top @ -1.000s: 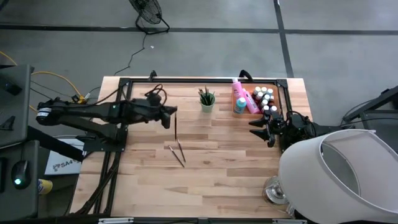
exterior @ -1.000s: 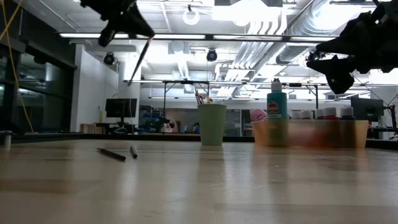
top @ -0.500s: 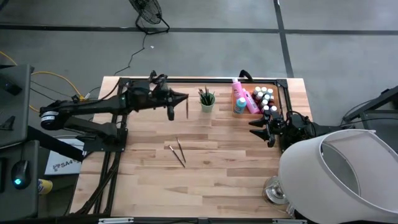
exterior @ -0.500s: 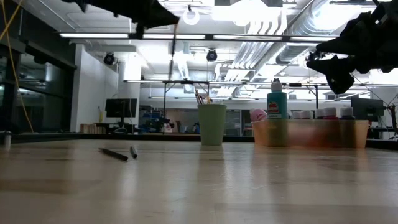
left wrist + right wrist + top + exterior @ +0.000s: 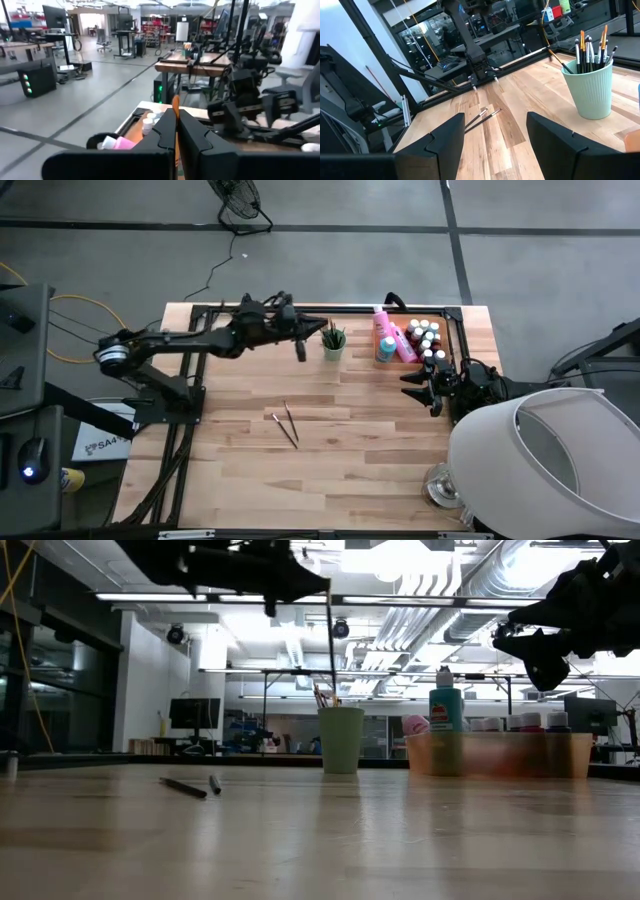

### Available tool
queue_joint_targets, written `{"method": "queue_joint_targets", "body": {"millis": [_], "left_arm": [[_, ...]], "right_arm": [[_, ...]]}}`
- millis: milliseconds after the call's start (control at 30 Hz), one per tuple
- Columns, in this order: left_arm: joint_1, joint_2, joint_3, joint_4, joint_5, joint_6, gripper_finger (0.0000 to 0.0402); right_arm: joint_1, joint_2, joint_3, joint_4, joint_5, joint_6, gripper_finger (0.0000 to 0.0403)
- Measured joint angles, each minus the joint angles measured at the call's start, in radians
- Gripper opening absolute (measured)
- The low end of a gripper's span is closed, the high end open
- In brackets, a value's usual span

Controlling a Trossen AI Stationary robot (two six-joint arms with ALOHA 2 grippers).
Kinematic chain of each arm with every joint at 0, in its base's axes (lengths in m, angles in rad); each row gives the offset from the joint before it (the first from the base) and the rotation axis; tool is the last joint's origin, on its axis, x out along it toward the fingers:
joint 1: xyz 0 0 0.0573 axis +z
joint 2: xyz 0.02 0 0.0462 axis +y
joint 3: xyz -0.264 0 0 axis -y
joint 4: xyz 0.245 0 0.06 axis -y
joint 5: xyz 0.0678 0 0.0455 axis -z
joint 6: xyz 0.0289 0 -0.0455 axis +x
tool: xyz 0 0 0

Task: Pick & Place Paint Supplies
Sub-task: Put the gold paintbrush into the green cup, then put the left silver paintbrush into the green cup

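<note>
My left gripper (image 5: 322,330) (image 5: 325,585) is high over the table's far side, right beside the light green cup (image 5: 333,343) (image 5: 341,740), and is shut on a thin dark brush (image 5: 332,650). The cup stands upright with several brushes in it (image 5: 590,47). Two more brushes (image 5: 287,423) (image 5: 186,787) lie flat on the wood near the table's middle. In the orange tray (image 5: 445,330) stand pink bottles (image 5: 381,330), a teal bottle (image 5: 386,352) and small pale-capped bottles (image 5: 425,335). My right gripper (image 5: 415,387) (image 5: 495,135) hovers open by the tray's near side. My left gripper pinches the brush between its two fingers near its upper end (image 5: 175,104), whose orange tip shows above the fingers. The fingers lie level, pointing toward the table's right, across the brush. The brush hangs upright and clear of the table, its lower end (image 5: 333,700) at the cup's rim.
A black frame (image 5: 300,310) runs along the table's far edge and down its left side. A large white shade (image 5: 545,460) and a round glass object (image 5: 440,485) sit at the near right corner. Bare wood (image 5: 350,440) spreads across the table's near half.
My left gripper has moved toward the table's far edge and right, toward the cup, carrying the brush. The brush has turned from tilted to hanging upright, and now stands over the cup. The right arm has kept still.
</note>
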Motion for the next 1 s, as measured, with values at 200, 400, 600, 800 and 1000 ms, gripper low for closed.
{"method": "queue_joint_targets", "body": {"millis": [200, 400, 600, 800, 1000], "left_arm": [[0.010, 0.117, 0.131, -0.060, 0.002, 0.077, 0.0000], [0.024, 0.212, 0.185, -0.111, -0.068, 0.105, 0.0000], [0.042, 0.266, 0.189, -0.121, -0.107, 0.105, 0.0000], [0.042, 0.276, 0.189, -0.150, -0.115, 0.097, 0.0039], [0.042, 0.276, 0.189, -0.165, -0.118, 0.097, 0.0128]], "right_arm": [[0.000, 0.000, 0.000, 0.000, 0.000, 0.000, 0.0207], [0.000, 0.000, 0.000, 0.000, 0.000, 0.000, 0.0207], [0.000, 0.000, 0.000, 0.000, 0.000, 0.000, 0.0207], [0.000, 0.000, 0.000, 0.000, 0.000, 0.000, 0.0207], [0.000, 0.000, 0.000, 0.000, 0.000, 0.000, 0.0207]]}}
